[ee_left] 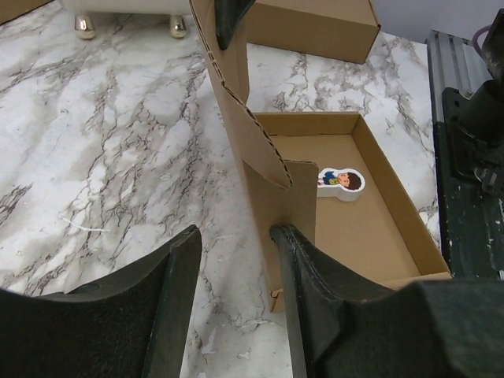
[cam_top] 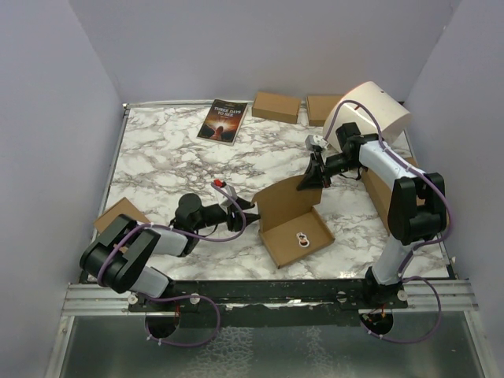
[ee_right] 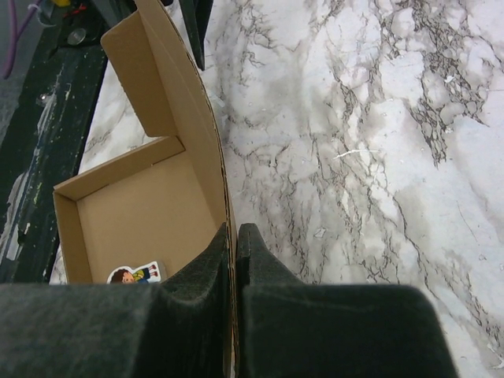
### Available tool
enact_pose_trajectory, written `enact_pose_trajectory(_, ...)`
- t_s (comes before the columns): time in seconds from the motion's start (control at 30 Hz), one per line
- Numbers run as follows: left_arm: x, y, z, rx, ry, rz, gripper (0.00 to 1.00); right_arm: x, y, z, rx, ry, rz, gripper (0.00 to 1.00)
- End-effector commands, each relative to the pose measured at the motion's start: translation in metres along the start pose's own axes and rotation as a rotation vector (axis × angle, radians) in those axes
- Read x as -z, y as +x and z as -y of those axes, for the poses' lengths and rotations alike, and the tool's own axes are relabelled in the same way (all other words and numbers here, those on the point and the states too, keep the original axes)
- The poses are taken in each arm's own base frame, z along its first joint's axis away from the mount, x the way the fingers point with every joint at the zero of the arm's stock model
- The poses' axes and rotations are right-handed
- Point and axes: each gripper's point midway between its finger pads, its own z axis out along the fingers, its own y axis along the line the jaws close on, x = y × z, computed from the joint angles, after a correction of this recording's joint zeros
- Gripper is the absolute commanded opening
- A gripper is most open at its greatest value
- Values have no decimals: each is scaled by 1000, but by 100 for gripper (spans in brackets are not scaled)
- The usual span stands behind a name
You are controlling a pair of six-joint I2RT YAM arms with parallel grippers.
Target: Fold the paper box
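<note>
Right hand [ee_right: 235,256]: clenched on raised lid [ee_right: 185,118] of paper box [cam_top: 295,228].
Left hand [ee_left: 235,240]: released, nearer; side flap [ee_left: 287,197] just right of centre.

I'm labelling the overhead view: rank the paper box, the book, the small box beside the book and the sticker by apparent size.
1. The paper box, raised lid included.
2. The book and the small box: about alike, so unranked.
3. The sticker inside the paper box, by far the smallest.
</note>
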Motion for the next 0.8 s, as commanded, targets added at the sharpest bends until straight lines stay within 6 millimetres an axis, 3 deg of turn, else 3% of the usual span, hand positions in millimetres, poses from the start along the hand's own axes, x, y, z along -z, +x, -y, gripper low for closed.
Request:
enact_pose_trajectory(0.0, -2, -18, 20, -87, 100, 54, 47, -5, -24, -15, 67, -43, 74, 1)
enact_pose_trajectory(0.63, -18, -27, 29, -40, 189, 116, 47, -5, -29, -25, 114, -57, 111, 1)
enact_pose_trajectory(0.77, -23, -26, 22, -28, 159, 118, 44, -5, -29, -26, 116, -59, 116, 1)
